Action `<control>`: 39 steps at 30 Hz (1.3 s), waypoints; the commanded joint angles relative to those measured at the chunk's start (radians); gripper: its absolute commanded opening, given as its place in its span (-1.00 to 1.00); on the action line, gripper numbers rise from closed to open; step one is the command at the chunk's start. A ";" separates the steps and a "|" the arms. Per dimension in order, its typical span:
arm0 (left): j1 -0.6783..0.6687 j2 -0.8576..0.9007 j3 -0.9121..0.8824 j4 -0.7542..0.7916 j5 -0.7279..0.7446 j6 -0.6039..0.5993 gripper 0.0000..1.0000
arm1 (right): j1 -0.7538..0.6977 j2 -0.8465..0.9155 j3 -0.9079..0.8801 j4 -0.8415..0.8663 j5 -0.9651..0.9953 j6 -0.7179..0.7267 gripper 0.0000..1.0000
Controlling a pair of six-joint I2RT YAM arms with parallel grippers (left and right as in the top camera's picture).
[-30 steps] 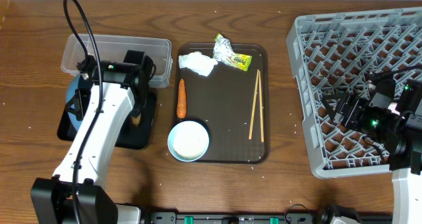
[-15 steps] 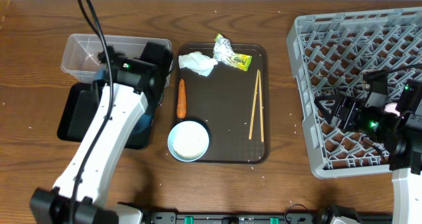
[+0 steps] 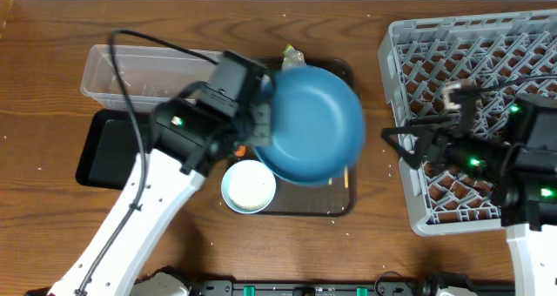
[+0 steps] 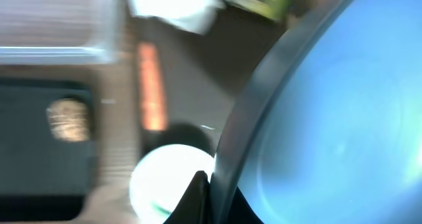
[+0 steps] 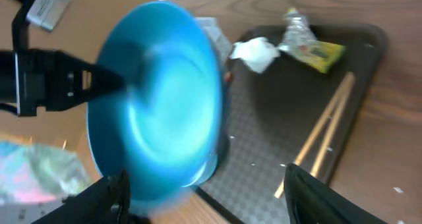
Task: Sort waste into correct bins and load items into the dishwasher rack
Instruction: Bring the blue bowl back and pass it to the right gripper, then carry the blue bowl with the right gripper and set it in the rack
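My left gripper (image 3: 261, 129) is shut on the rim of the large dark blue dish (image 3: 315, 122) and holds it tilted above the brown serving tray (image 3: 341, 205). In the left wrist view the fingers (image 4: 201, 196) pinch the dish's rim (image 4: 264, 99). My right gripper (image 3: 396, 146) is open and empty at the left edge of the grey rack (image 3: 487, 61), facing the dish (image 5: 158, 99). The white bowl (image 3: 249, 185), carrot (image 4: 150, 85), napkin (image 5: 257, 53), wrapper (image 5: 310, 45) and chopsticks (image 5: 323, 135) lie on the serving tray. The brown lump (image 4: 68, 118) lies in the black tray (image 3: 104, 152).
The clear tub (image 3: 144, 74) stands at the back left, beside the black tray. The dish hides most of the serving tray from above. A few white grains lie on the wood near the rack. The cups are out of view.
My left gripper has carried the raised blue dish away from above the black tray and swung it right, over the serving tray. My right gripper has moved left toward the dish.
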 commanded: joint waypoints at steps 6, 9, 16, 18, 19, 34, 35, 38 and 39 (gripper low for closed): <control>-0.089 -0.018 0.018 0.037 0.096 0.020 -0.88 | 0.193 0.003 0.005 -0.015 0.406 0.025 0.09; -0.090 -0.026 0.018 0.049 0.153 0.020 -0.88 | 0.237 0.013 0.005 -0.011 0.510 0.037 -0.21; -0.090 -0.041 0.018 0.069 0.178 0.020 -0.42 | 0.250 0.026 0.005 0.027 0.478 0.051 -0.97; -0.090 -0.041 0.018 0.069 0.178 0.020 0.37 | 0.250 0.018 0.005 0.040 0.492 0.051 -0.97; -0.090 -0.041 0.018 0.070 0.177 0.020 0.56 | 0.249 0.013 0.005 0.044 0.523 0.053 -0.97; -0.090 -0.041 0.018 0.069 0.178 0.024 0.91 | 0.177 0.021 0.005 0.382 1.889 0.181 -0.97; -0.090 -0.041 0.018 0.068 0.178 0.024 0.91 | 0.163 0.037 0.005 0.455 1.901 0.108 -0.97; -0.090 -0.041 0.018 0.054 0.188 0.024 0.91 | 0.116 0.091 0.005 0.668 1.898 -0.139 -0.97; -0.090 -0.041 0.018 0.047 0.189 0.024 0.91 | 0.095 0.117 0.005 0.742 1.892 -0.232 -0.97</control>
